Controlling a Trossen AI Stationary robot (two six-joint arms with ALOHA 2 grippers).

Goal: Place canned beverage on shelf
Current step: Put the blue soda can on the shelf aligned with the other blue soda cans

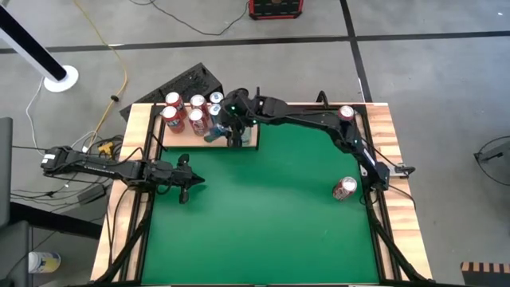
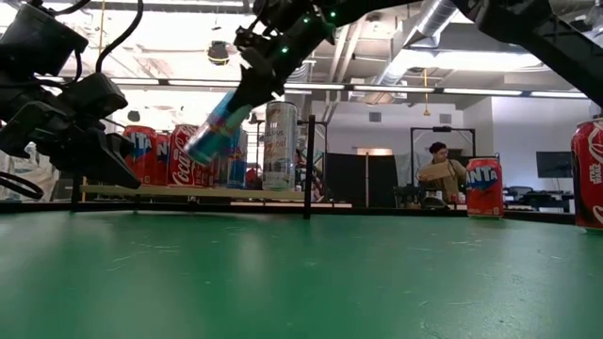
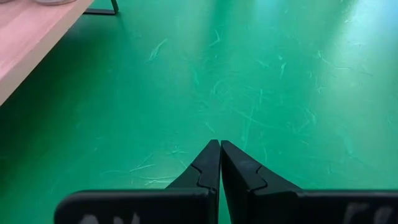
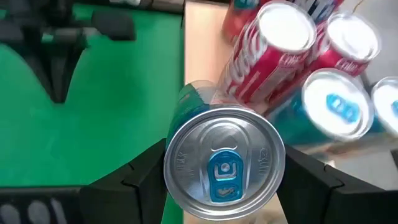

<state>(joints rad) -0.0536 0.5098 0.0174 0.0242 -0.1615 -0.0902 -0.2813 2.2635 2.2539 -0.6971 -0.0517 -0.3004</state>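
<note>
above shelf (image 1: 179, 137), can (image 4: 222, 163) in right gripper (image 4: 224, 177)

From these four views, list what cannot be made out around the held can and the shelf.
- Held can: its whole label; right gripper covers it from above.
- Cans at the back of the shelf: how many; the low view overlaps them.
- Shelf in the left wrist view: cut off by the edge.

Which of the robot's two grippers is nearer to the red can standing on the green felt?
The right. The right gripper, holding a teal can, is over the shelf, across the felt from the standing red can. The left gripper waits farther off, near the table's left edge.
</note>
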